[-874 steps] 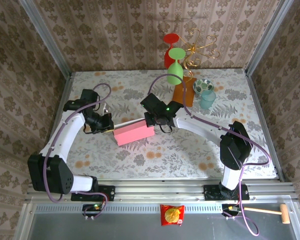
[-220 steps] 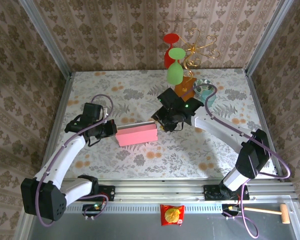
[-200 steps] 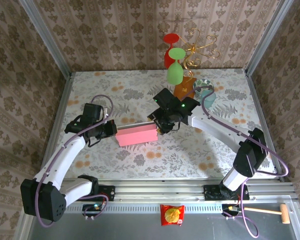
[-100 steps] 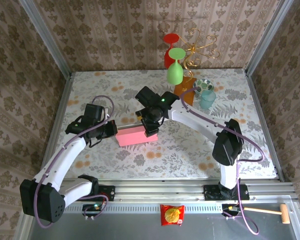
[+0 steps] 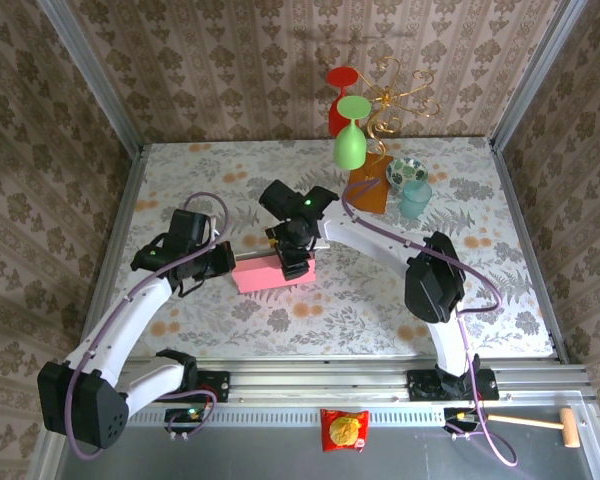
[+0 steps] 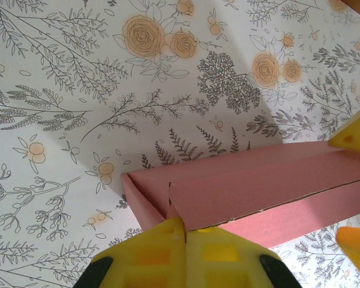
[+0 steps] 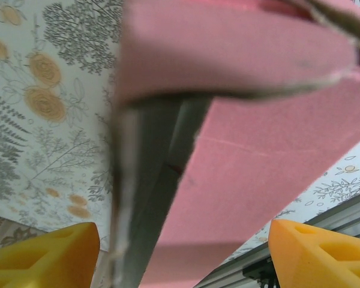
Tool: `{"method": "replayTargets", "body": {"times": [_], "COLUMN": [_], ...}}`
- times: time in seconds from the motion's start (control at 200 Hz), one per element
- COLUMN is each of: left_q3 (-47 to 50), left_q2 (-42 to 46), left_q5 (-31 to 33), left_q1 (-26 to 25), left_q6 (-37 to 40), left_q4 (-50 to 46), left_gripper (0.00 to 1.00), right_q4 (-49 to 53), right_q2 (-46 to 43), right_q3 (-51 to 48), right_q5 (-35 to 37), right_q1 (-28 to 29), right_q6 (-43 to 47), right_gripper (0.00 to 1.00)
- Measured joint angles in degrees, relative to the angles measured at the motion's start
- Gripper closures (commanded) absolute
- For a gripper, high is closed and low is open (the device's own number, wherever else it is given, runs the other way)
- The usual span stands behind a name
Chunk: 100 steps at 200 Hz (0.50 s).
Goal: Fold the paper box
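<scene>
Paper box [image 5: 260,276], pink matte cardboard, creased flaps

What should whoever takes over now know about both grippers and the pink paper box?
Left gripper: shut, fingertips at the left end of the paper box; whether it pinches cardboard cannot be told.
Right gripper: open, fingers on either side of the box's right end.
Box: on the table, between the two grippers.
Done: folded into a long box shape.
Left: a flap at the right end gapes; it probably needs pressing shut.
</scene>
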<state>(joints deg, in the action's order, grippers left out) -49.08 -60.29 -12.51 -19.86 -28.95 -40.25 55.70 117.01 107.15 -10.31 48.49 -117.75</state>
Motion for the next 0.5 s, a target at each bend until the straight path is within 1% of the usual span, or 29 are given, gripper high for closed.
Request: {"method": "replayTargets", "body": {"times": [0.205, 0.5], "left_q3": [0.07, -0.33], "left_q2": [0.04, 0.31], "left_q5": [0.2, -0.09], "left_q1": [-0.37, -0.37], "left_q6": [-0.13, -1.11], "left_q4": [0.02, -1.36], "left_gripper": [1.0, 1.0], "right_q4": [0.0, -0.24], "right_q2": [0.72, 0.72], "right_q3": [0.7, 0.7], "right_q5": [0.46, 0.85], "right_q1": [0.5, 0.5], "right_q6": [-0.74, -0.94], "right_gripper": [0.38, 0.45]}}
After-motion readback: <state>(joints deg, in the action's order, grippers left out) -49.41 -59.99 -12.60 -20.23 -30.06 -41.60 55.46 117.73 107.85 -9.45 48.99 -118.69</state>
